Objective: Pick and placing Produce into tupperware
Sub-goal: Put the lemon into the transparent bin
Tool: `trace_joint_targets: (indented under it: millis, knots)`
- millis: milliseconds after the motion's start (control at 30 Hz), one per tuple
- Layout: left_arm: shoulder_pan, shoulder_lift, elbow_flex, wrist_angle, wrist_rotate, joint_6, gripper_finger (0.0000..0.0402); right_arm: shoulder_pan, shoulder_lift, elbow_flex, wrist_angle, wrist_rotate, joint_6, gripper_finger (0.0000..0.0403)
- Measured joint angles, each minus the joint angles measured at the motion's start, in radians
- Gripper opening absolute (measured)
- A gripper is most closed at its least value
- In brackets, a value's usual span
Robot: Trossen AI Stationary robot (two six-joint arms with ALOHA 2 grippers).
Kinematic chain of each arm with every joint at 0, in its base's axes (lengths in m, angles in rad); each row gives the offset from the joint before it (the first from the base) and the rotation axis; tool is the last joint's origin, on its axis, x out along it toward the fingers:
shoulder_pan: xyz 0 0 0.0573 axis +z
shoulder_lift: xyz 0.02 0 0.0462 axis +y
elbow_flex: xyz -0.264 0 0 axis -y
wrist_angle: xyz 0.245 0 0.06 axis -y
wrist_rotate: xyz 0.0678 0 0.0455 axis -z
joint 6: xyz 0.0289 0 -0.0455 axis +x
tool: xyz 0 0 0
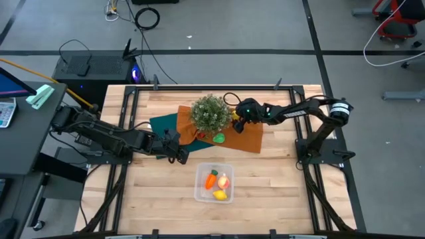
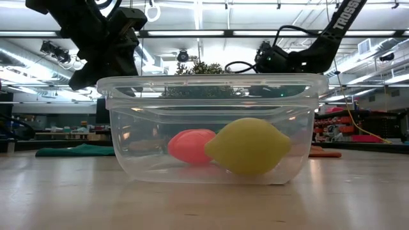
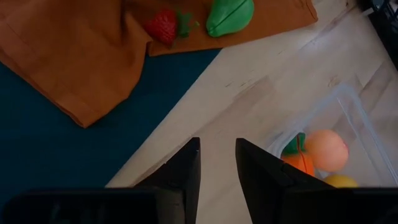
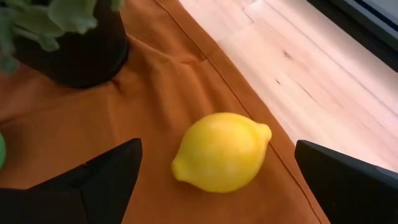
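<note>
Tupperware sits lower centre of the high view on the tabletop, already holding a carrot, a peach-coloured fruit and one lemon. Orange cloth lies upper centre over a teal cloth, with a bushy plant on top. Still out there: second lemon centre of the right wrist view, green piece just below the plant (plus a small strawberry). Right pincer is spread wide, straddling the lemon, not touching. Left pincer hovers mid-left of the high view, fingers nearly together, holding nothing. Step looks like: grasp second lemon. Next needs lowering, clenching, lifting, carrying down-frame to the box.
</note>
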Motion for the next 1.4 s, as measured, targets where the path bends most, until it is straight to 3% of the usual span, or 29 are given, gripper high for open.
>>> trace_joint_targets:
  millis: [533,867,1400]
  knots:
    - [0.000,0.000,0.000,0.000,0.027,-0.009,0.0107,-0.002,0.108,0.003,0.084,-0.039,0.000,0.0382]
    - [0.000,0.000,0.000,0.000,0.033,-0.022,0.0107,-0.016,0.087,0.000,0.095,-0.032,0.003,0.0359]
    - [0.000,0.000,0.000,0.000,0.033,-0.026,0.0107,-0.033,0.087,0.000,0.120,-0.033,0.003,0.0356]
